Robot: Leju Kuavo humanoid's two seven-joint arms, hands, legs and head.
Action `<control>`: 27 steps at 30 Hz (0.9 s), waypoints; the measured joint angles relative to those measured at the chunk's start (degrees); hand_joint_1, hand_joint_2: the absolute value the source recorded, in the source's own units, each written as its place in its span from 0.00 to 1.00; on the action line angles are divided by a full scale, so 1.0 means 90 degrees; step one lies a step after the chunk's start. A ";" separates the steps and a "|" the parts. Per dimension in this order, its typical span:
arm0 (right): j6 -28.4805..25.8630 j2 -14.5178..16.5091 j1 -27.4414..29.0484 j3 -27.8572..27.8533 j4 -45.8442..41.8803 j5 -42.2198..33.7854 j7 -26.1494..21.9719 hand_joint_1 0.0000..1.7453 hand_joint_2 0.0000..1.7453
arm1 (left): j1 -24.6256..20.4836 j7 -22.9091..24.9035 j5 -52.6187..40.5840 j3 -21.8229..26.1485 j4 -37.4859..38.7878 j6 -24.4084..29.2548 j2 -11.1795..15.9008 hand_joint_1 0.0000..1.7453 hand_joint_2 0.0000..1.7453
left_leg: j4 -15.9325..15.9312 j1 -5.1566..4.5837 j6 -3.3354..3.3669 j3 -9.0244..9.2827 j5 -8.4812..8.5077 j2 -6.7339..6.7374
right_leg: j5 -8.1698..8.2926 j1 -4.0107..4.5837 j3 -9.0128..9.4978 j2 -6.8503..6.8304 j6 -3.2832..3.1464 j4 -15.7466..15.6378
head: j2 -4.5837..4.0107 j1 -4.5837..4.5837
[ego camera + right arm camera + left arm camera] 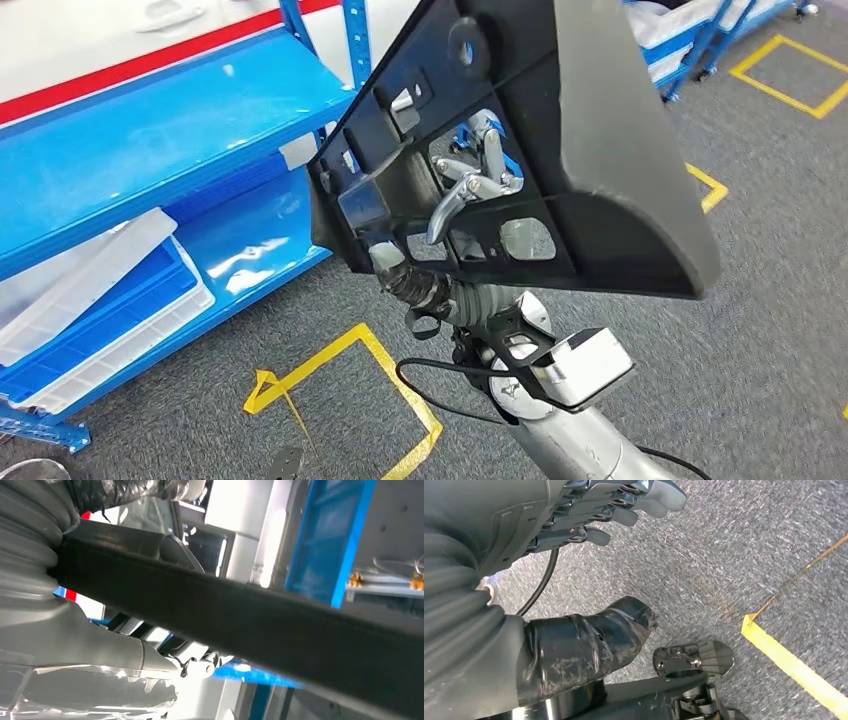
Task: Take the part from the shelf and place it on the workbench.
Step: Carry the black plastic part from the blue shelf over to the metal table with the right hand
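Observation:
A large black plastic part [590, 150], ribbed with cut-outs and a smooth curved outer shell, is held up in front of me in the head view. My right hand [470, 190] grips it from behind, its metal fingers showing through the cut-outs. In the right wrist view the part [260, 625] crosses the picture as a broad dark bar right against the hand [45, 595]. My left hand [574, 520] hangs over the grey carpet with its fingers loosely extended and nothing in it.
A blue metal shelf [150, 150] stands at the left, with a blue crate [110, 320] and white trays on its lower level. Yellow tape squares [350, 400] mark the grey carpet. More blue racks [690, 40] stand at the far right.

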 joint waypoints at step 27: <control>-0.1287 -0.0883 0.0688 -0.0286 -0.1166 0.1284 0.1133 1.00 1.00 | -0.0177 -0.0485 -0.0789 -0.0078 0.0019 -0.1082 0.0369 0.00 1.00 | 0.0086 0.0085 0.0046 -0.0088 0.0003 -0.0179 | -0.0174 -0.0103 -0.0437 0.0316 0.0115 0.0801 | 0.0000 0.0078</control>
